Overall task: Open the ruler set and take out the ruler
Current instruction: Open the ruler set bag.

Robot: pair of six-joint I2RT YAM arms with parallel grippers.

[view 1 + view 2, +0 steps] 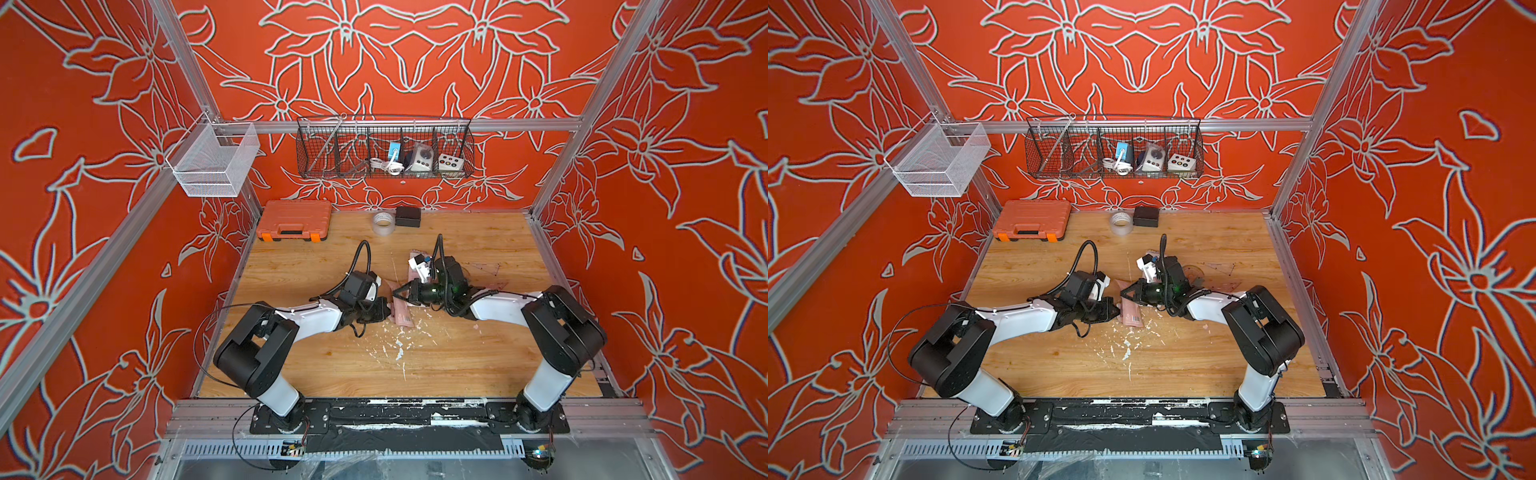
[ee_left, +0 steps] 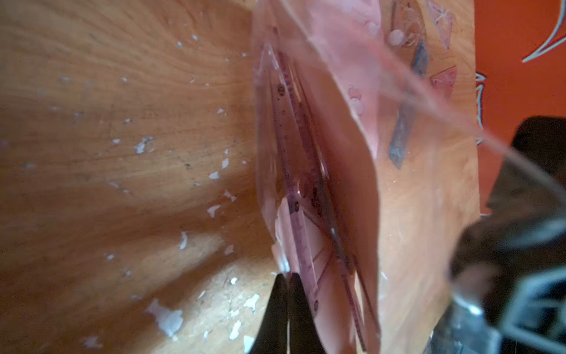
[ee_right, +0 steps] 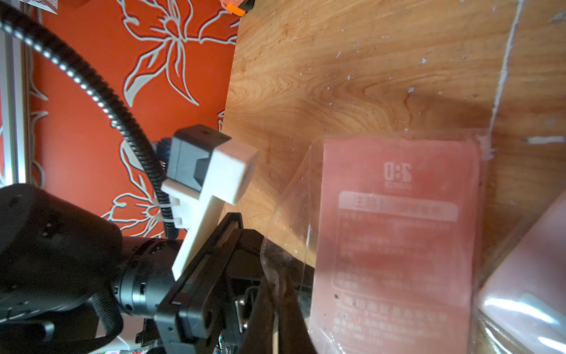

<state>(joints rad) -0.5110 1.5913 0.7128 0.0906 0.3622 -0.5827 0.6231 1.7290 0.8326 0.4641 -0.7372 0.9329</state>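
The ruler set (image 1: 402,316) (image 1: 1132,316) is a pink plastic pouch held just above the table's middle between both arms. My left gripper (image 2: 288,277) (image 1: 389,311) is shut on one lip of its mouth. On the clear flap opposite, my right gripper (image 3: 280,275) (image 1: 395,293) is shut, beside the printed pink card (image 3: 395,230). The mouth gapes, and a purple-tinted ruler (image 2: 301,233) with a scale shows inside the pouch (image 2: 343,153), along with other clear pieces.
Clear set squares (image 1: 484,270) lie on the wood behind my right arm. An orange tool case (image 1: 295,220), tape roll (image 1: 383,224) and black box (image 1: 408,216) line the back edge. White flakes (image 1: 399,345) litter the front. Two wire baskets (image 1: 384,147) (image 1: 214,160) hang above.
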